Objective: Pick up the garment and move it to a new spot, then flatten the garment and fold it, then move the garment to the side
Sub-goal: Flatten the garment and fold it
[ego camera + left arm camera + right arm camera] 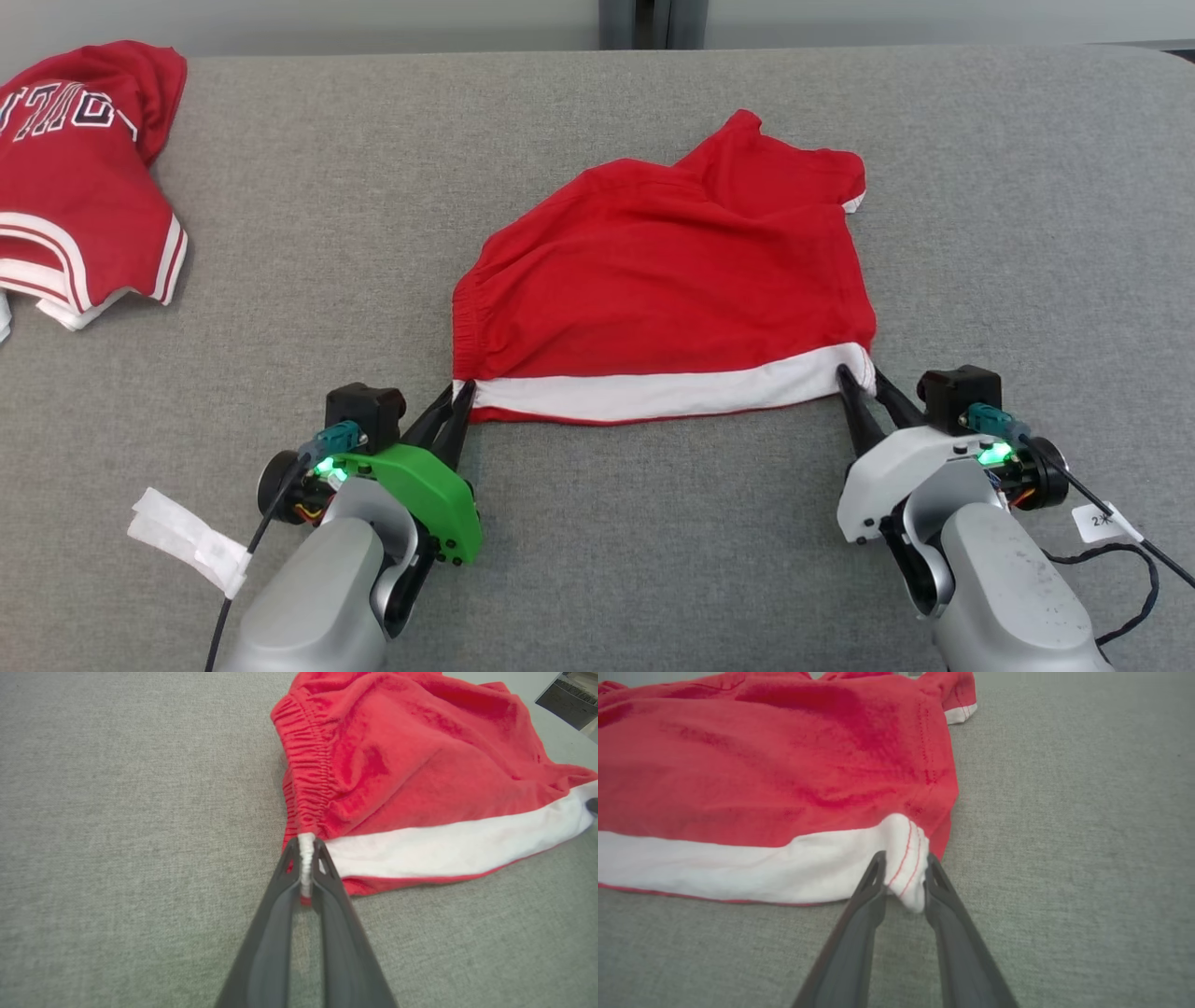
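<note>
My left gripper (459,390) clamps one garment (672,271) corner; right gripper (860,375) half closed around the other, hold unclear to me; if loose, it slips out when I stretch

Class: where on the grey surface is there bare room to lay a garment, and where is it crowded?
Bare: the strip between red jersey and red shorts; the grey surface right of the shorts; the near stretch between left gripper and right gripper. Crowded: the jersey's far-left corner and the shorts' near corners, where the grippers sit.
</note>
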